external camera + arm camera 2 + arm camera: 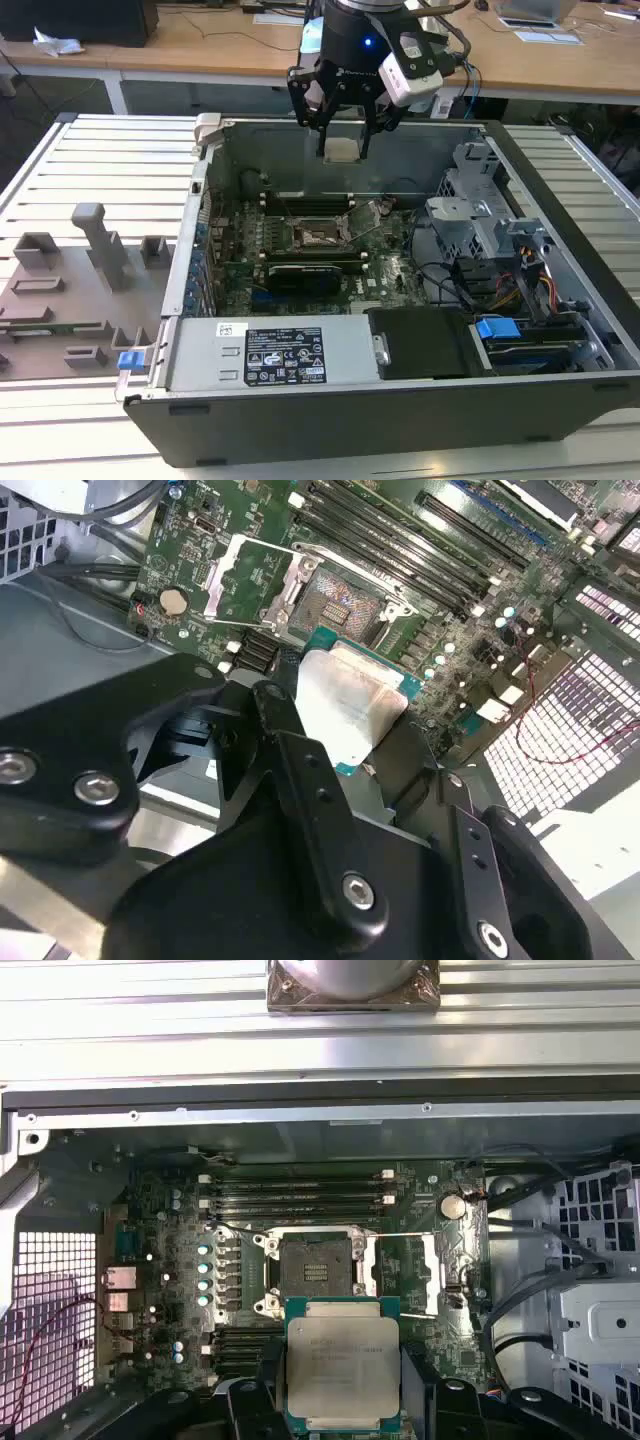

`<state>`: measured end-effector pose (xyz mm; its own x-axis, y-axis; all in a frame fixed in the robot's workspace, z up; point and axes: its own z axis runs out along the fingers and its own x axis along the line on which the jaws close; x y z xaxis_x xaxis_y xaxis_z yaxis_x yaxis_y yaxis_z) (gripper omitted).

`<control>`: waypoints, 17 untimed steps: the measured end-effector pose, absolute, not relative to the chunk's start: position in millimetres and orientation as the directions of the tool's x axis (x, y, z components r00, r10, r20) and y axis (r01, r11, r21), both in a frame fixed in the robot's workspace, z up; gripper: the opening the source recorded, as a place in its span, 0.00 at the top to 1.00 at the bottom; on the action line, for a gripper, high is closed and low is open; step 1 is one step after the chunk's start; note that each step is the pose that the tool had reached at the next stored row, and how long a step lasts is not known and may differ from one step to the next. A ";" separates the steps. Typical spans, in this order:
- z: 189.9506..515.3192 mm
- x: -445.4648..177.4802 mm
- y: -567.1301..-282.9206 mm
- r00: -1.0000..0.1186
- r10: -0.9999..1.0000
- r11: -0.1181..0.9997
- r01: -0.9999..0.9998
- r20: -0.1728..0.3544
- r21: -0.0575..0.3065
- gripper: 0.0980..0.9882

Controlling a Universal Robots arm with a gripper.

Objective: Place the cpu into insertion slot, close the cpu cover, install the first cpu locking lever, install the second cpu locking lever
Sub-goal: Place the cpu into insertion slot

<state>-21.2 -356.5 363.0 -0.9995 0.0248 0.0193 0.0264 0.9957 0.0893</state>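
A pale slatted metal workbench carries an open black steel computer case lying on its side, with wooden desks behind it. On the green circuit board inside the case sits the insertion slot, a small dark square socket with a glinting contact grid. The cpu cover, a thin silver frame plate with a square window, is swung open just beside the slot, leaving the contacts bare.

The black multi-link gripper hangs well above the slot, near the case's upper rim. Its fingers are closed in on the cpu, a flat square chip with a silver-grey metal top on a green base. They pinch it by two opposite edges, with the metal face turned away from the slot. The chip is apart from the slot and touches nothing but the fingers.

The chip looks light and rigid, so a modest squeeze should hold it. Its smooth lid would probably slip under a pad, which makes the edges the sound place to hold. The underside and the slot's fine contacts are likely fragile, and neither should tolerate scraping or tilted contact.
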 end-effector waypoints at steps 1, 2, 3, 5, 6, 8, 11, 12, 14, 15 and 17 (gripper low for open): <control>362.9 -21.2 -356.5 -1.000 0.025 0.996 0.026 0.019 0.089 0.50; 362.2 -21.2 -356.5 -1.000 0.025 0.996 0.026 0.019 0.089 0.50; 361.5 -21.2 -356.5 -1.000 0.025 0.996 0.026 0.019 0.089 0.50; 360.6 -21.2 -356.4 -1.000 0.025 0.996 0.026 0.019 0.089 0.50; 360.4 -21.2 -356.5 -1.000 0.025 0.996 0.026 0.019 0.089 0.50; 359.9 -21.2 -356.5 -1.000 0.025 0.996 0.026 0.019 0.089 0.50; 359.3 -21.2 -356.5 -1.000 0.025 0.996 0.026 0.019 0.089 0.50; 359.1 -21.2 -356.4 -1.000 0.025 0.996 0.026 0.019 0.089 0.50; 357.2 -21.2 -356.4 -1.000 0.025 0.996 0.026 0.019 0.089 0.50; 356.2 -21.2 -356.4 -1.000 0.025 0.996 0.026 0.019 0.089 0.50; 354.7 -21.2 -356.5 -1.000 0.025 0.996 0.026 0.019 0.089 0.50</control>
